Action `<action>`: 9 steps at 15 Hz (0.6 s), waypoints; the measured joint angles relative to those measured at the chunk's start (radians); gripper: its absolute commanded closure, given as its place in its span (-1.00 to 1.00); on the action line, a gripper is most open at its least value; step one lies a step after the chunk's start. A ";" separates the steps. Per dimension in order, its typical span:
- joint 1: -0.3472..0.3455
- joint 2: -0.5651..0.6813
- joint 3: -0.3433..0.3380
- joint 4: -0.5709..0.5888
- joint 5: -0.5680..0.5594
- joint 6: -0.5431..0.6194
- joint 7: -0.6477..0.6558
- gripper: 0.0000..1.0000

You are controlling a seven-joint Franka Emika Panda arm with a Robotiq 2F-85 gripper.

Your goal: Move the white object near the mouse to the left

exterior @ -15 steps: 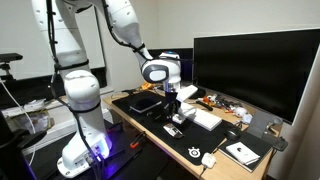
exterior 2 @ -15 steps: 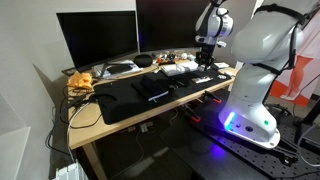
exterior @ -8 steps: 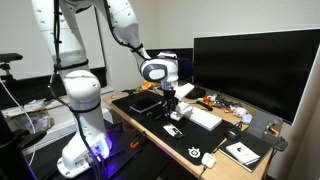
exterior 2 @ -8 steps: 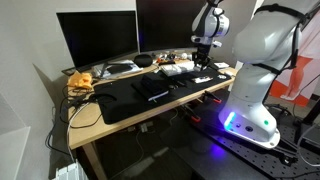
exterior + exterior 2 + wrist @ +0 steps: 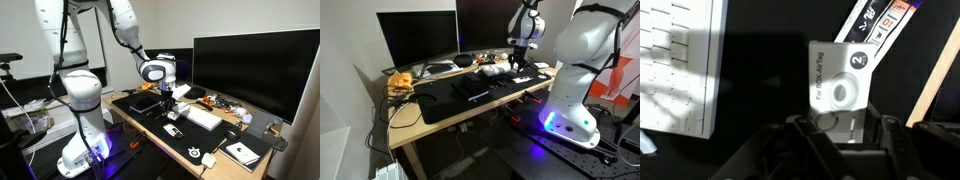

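The gripper (image 5: 838, 128) is clamped on one end of the white object (image 5: 840, 85), over the black mat (image 5: 760, 80) beside the keyboard (image 5: 680, 60). Pinched so near its edge, it could swivel or slip free, or clip the keyboard.

Even indoor light; clear, sharp wrist view.

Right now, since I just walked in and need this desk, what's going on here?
The robot's hand is shut on the white object, gripping one end. It is over the black mat, beside the white keyboard. The mouse lies apart, untouched.
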State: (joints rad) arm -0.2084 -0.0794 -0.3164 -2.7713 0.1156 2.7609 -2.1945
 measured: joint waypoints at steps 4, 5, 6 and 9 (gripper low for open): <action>0.041 0.027 0.013 0.000 0.118 0.012 -0.004 0.47; 0.050 0.035 0.017 0.000 0.146 0.022 -0.006 0.47; 0.059 0.043 0.021 0.000 0.169 0.031 -0.007 0.47; 0.077 0.070 0.030 0.000 0.218 0.069 -0.021 0.47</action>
State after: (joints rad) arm -0.1312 -0.0096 -0.2861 -2.7712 0.3340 2.8296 -2.2150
